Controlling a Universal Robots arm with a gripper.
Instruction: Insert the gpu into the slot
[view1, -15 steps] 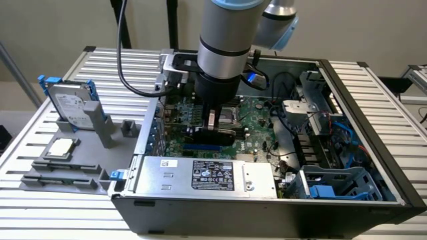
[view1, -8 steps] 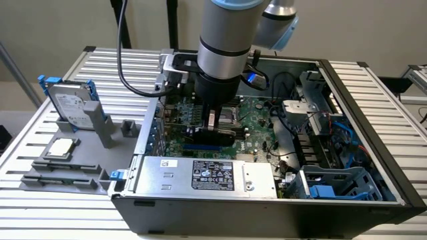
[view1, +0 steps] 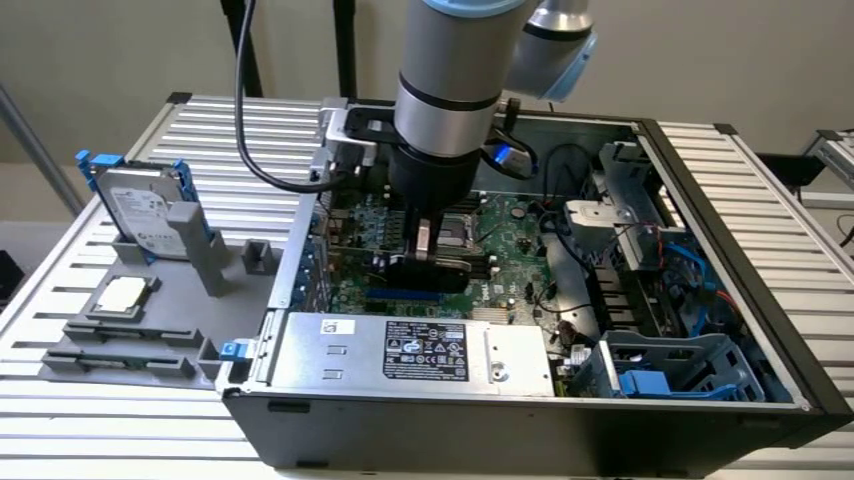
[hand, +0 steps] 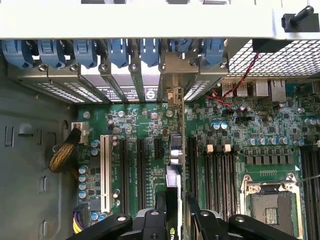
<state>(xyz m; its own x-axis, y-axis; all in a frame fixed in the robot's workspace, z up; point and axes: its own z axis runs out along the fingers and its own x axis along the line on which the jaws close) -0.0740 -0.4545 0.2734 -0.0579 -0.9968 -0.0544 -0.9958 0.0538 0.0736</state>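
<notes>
The hard drive (view1: 140, 210) is standing upright in a grey holder (view1: 211, 258) on the desk (view1: 107, 440). The silver power supply (view1: 414, 350) is sitting inside the open case (view1: 534, 440).

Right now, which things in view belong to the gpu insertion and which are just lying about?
In the job: gripper, shut on the gpu; blue slot.
Lying about: hard drive; CPU chip; memory strips; power supply.
</notes>
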